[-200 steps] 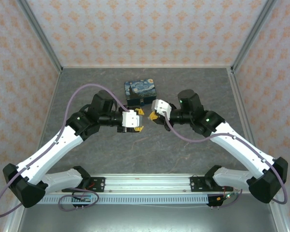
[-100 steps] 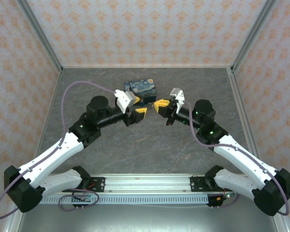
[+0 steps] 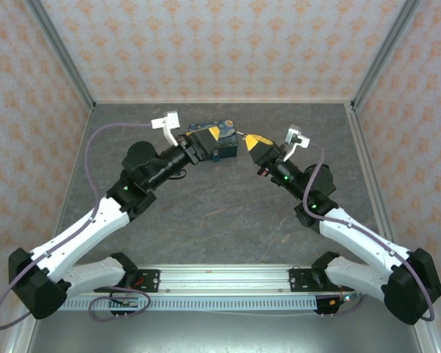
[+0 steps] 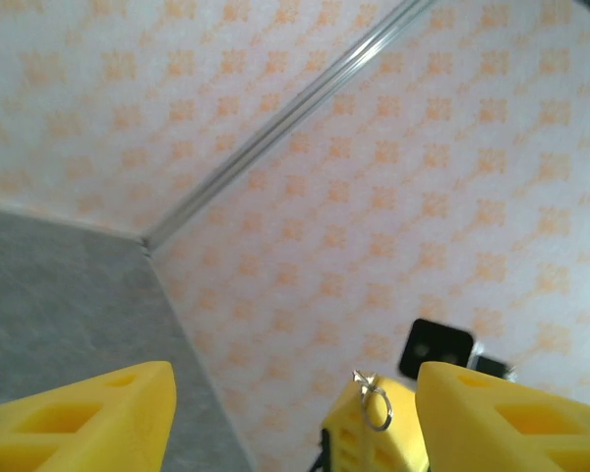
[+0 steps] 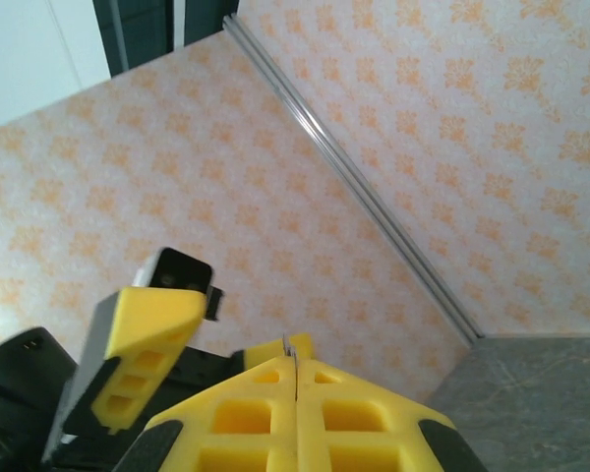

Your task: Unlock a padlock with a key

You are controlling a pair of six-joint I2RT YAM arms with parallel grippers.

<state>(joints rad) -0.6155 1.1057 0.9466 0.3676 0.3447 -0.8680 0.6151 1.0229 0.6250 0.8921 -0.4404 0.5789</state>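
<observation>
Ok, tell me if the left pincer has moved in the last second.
Yes. Seen from above, the left pincer went toward the back wall: from just short of the tin to over it.

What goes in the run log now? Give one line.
left gripper: open, empty | right gripper: shut on thin silver metal piece | blue-and-yellow printed rectangular tin: on grey table, by left gripper
</observation>
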